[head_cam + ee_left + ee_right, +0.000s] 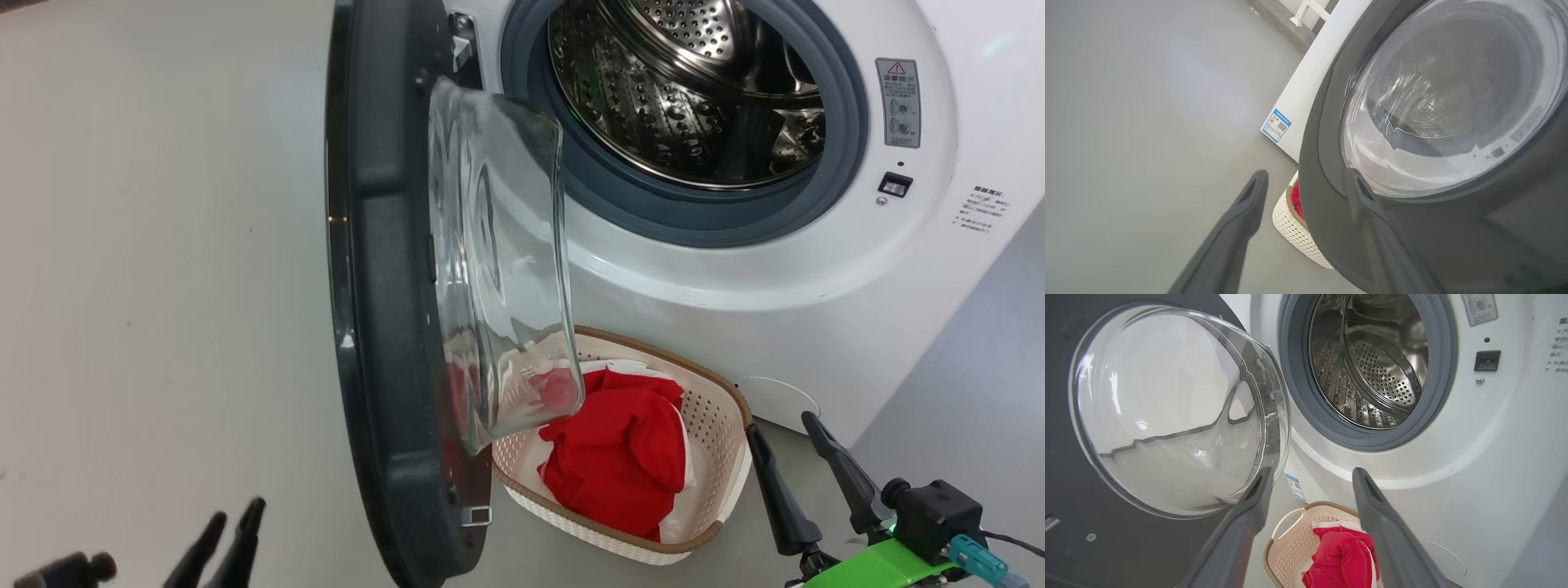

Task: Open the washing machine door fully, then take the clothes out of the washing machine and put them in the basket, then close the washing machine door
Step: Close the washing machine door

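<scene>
One washer (816, 269) on a plain grey floor (163, 286). One door (384, 327) stands wide open. One basket (718, 425) sits on the floor before the washer, holding red clothes (629, 449), count unclear. Left pincer (237, 510) and right pincer (780, 423) both spread, gripping nothing.

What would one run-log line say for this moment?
door open | drum looks empty | clothes in basket | left gripper open, free | right gripper open, free

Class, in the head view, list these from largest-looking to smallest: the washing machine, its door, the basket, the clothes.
1. washing machine.
2. washing machine door, close behind; it sits nearer the camera, so that order is unsure.
3. basket.
4. clothes, lying inside the basket.
</scene>
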Robot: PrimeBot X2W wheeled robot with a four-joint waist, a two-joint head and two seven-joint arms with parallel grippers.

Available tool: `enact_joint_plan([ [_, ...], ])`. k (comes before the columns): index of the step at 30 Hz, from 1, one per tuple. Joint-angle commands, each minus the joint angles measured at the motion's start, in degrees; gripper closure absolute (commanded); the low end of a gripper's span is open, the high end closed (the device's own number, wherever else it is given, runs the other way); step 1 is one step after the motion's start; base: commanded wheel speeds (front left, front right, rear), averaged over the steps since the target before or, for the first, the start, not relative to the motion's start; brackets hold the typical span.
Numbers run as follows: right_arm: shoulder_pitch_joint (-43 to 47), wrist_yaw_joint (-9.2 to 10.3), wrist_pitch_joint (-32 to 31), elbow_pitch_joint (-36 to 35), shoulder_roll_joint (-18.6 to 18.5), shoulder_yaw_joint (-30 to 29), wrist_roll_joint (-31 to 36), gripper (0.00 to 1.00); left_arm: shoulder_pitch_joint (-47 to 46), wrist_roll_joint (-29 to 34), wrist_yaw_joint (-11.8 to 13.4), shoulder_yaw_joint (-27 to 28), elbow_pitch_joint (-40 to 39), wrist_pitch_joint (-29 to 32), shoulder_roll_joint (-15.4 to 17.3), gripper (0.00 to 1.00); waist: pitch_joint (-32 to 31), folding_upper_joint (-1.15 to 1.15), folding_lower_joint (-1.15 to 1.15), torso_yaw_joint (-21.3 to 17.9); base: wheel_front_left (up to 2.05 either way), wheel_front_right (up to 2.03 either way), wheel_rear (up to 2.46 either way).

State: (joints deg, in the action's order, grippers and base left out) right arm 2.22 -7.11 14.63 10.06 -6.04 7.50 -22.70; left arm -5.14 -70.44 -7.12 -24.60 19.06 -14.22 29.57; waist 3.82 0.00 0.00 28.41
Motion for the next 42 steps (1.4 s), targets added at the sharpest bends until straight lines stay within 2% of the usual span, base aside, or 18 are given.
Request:
enact_joint_plan([
  [1,-0.5,-0.37,0.4,-1.6,-0.6,0.6,-0.1,0.0,-3.1,1.3,-0.4,4.4,-0.8,-0.7,0.8,0.0,-0.1,0.0,0.0,0.0,0.0,0.0,0.0],
  [8,-0.2,-0.37,0.4,-1.9,-0.2,-0.2,0.0,0.0,-0.4,16.9,-0.4,16.7,-1.5,-0.8,-7.3,0.0,0.0,0.0,0.0,-0.2,0.0,0.0,0.0],
  [13,-0.2,-0.37,0.4,-2.1,0.0,-0.7,0.1,0.0,0.9,32.2,-0.4,24.4,-3.7,-0.8,-12.2,0.0,0.1,0.0,0.0,-0.3,0.0,0.0,0.0],
  [17,-0.3,-0.37,0.4,-2.1,0.2,-1.0,0.2,0.0,1.8,43.2,-0.4,28.9,-6.5,-0.8,-16.4,0.0,0.1,0.0,0.0,-0.5,0.0,0.0,0.0],
  [20,-0.3,-0.37,0.4,-2.3,0.2,-1.4,0.2,0.0,2.4,48.3,-0.4,31.1,-8.6,-0.8,-19.0,0.0,0.2,0.0,0.0,-0.6,0.0,0.0,0.0],
  [28,0.1,-0.37,0.4,-2.7,0.3,-2.4,0.3,0.0,4.2,56.1,-0.4,34.2,-12.3,-0.8,-22.8,0.0,0.2,0.0,0.0,-1.0,0.0,0.0,0.0],
  [42,0.6,-0.37,0.4,-2.2,0.9,-2.8,0.4,0.0,5.7,58.2,-0.4,35.1,-11.9,-0.8,-25.1,0.0,-0.1,0.0,0.0,-1.1,0.0,0.0,0.0],
])
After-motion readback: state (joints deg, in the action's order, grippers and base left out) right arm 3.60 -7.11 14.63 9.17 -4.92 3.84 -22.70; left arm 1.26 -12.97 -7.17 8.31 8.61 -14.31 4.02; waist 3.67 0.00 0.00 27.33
